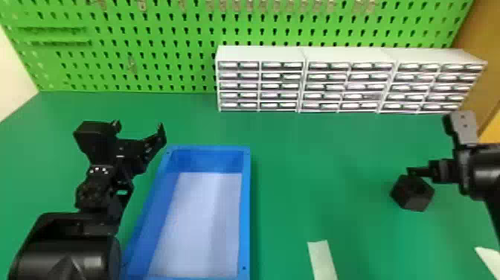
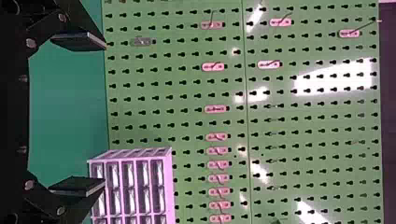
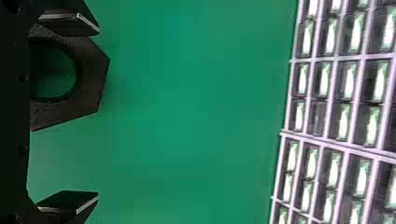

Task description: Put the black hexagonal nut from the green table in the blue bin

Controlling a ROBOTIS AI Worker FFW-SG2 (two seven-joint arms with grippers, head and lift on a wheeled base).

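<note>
At the right of the head view, the black hexagonal nut (image 1: 412, 193) rests on the green table (image 1: 316, 160), with my right gripper (image 1: 441, 171) just above and beside it. In the right wrist view the nut (image 3: 91, 77) shows its round hole; the upper finger of my right gripper (image 3: 98, 113) overlaps its edge, and the fingers stand wide open around no held object. The blue bin (image 1: 246, 208) stands left of centre, its white floor bare. My left gripper (image 1: 139, 128) is open beyond the bin's far left corner; in its wrist view, the left gripper (image 2: 105, 114) faces the pegboard.
White drawer cabinets (image 1: 260, 54) line the table's back, against a green pegboard (image 1: 167, 44) with hooks. Pale strips lie near the front, one (image 1: 323, 260) right of the bin, another (image 1: 488, 260) at the right edge. Bare table separates bin and nut.
</note>
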